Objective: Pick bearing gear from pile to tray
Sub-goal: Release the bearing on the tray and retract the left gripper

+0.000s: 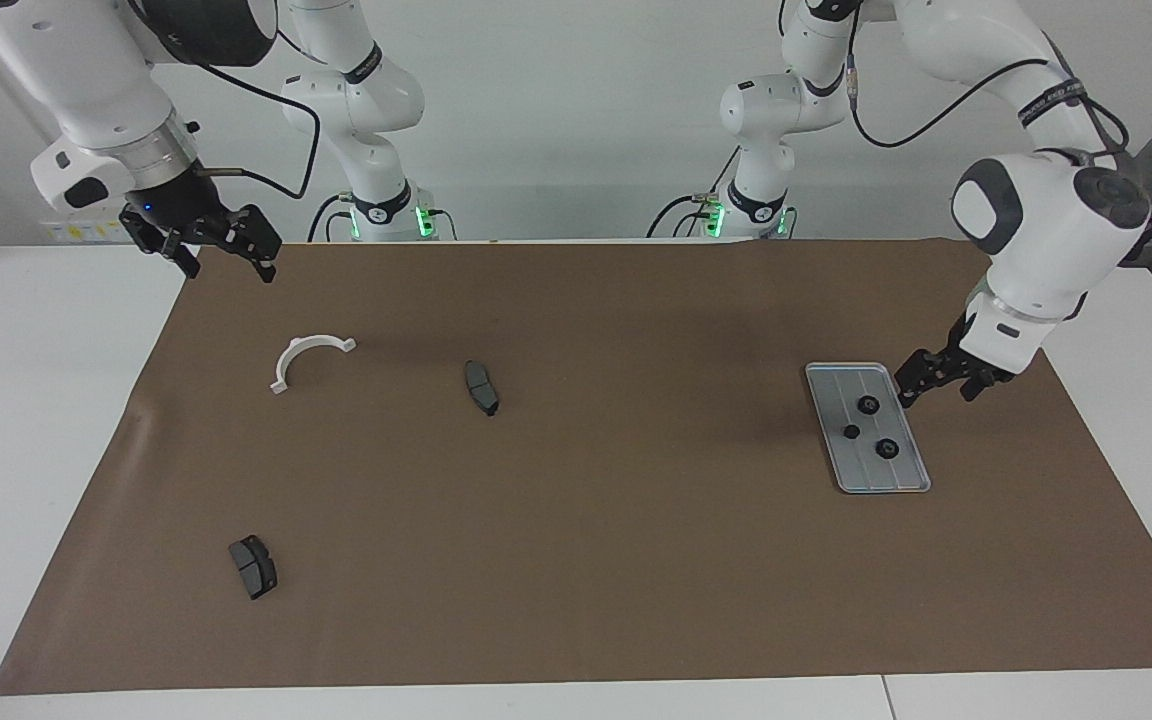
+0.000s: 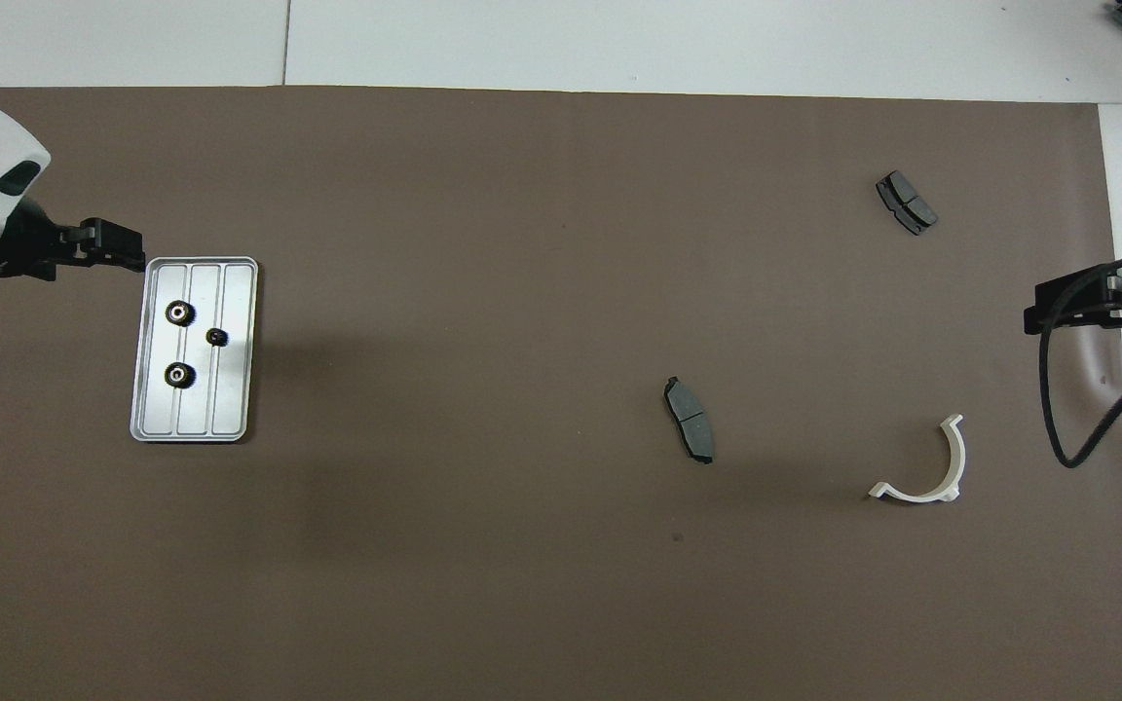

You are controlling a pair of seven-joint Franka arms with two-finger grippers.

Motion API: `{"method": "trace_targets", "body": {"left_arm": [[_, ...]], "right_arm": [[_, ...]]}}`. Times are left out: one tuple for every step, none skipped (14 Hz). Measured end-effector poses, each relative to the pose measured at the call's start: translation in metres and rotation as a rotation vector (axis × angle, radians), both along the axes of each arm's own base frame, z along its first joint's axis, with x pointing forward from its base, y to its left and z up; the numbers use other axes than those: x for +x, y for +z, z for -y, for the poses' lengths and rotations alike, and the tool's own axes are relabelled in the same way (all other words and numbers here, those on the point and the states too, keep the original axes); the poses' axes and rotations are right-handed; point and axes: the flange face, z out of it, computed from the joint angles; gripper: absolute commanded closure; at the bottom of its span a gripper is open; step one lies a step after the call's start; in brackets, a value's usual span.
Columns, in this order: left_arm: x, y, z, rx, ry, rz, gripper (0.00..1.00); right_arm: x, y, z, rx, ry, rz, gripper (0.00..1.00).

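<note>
The silver tray [image 1: 880,477] [image 2: 230,394] lies on the brown mat toward the left arm's end. Three small black bearing gears rest on it: one [image 1: 867,404] [image 2: 178,313], a smaller one [image 1: 851,431] [image 2: 217,337] and another [image 1: 886,448] [image 2: 177,374]. My left gripper [image 1: 939,388] [image 2: 118,245] hangs open and empty over the mat just off the tray's edge. Of the pile, two dark brake pads [image 1: 482,387] [image 1: 253,566] and a white half-ring bracket [image 1: 308,358] show. My right gripper [image 1: 226,262] [image 2: 1097,304] waits open above the mat's edge.
The brown mat [image 1: 636,560] covers most of the white table. In the overhead view the brake pads [image 2: 689,432] [image 2: 906,202] and the bracket [image 2: 921,469] lie toward the right arm's end. A black cable [image 2: 1077,409] hangs from the right arm.
</note>
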Motion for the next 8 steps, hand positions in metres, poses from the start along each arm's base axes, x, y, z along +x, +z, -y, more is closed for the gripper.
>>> {"method": "trace_targets", "body": {"left_arm": [[-0.006, 0.020, 0.000, 0.002, -0.001, 0.000, 0.00], [-0.013, 0.039, 0.001, 0.004, -0.001, 0.008, 0.00], [-0.020, 0.055, 0.002, 0.007, -0.001, 0.021, 0.00], [-0.028, 0.072, 0.003, 0.010, -0.001, 0.031, 0.00], [-0.037, 0.085, 0.003, 0.012, -0.002, 0.039, 0.00], [-0.044, 0.098, 0.004, 0.014, -0.002, 0.048, 0.00], [-0.051, 0.107, 0.005, 0.016, -0.002, 0.057, 0.00], [-0.055, 0.113, 0.005, 0.017, -0.002, 0.057, 0.00]], "right_arm": [[0.000, 0.000, 0.000, 0.000, 0.000, 0.000, 0.00], [0.000, 0.000, 0.000, 0.000, 0.000, 0.000, 0.00], [0.000, 0.000, 0.000, 0.000, 0.000, 0.000, 0.00], [0.000, 0.000, 0.000, 0.000, 0.000, 0.000, 0.00], [0.000, 0.000, 0.000, 0.000, 0.000, 0.000, 0.00], [0.000, 0.000, 0.000, 0.000, 0.000, 0.000, 0.00], [0.000, 0.000, 0.000, 0.000, 0.000, 0.000, 0.00], [0.000, 0.000, 0.000, 0.000, 0.000, 0.000, 0.00]]}}
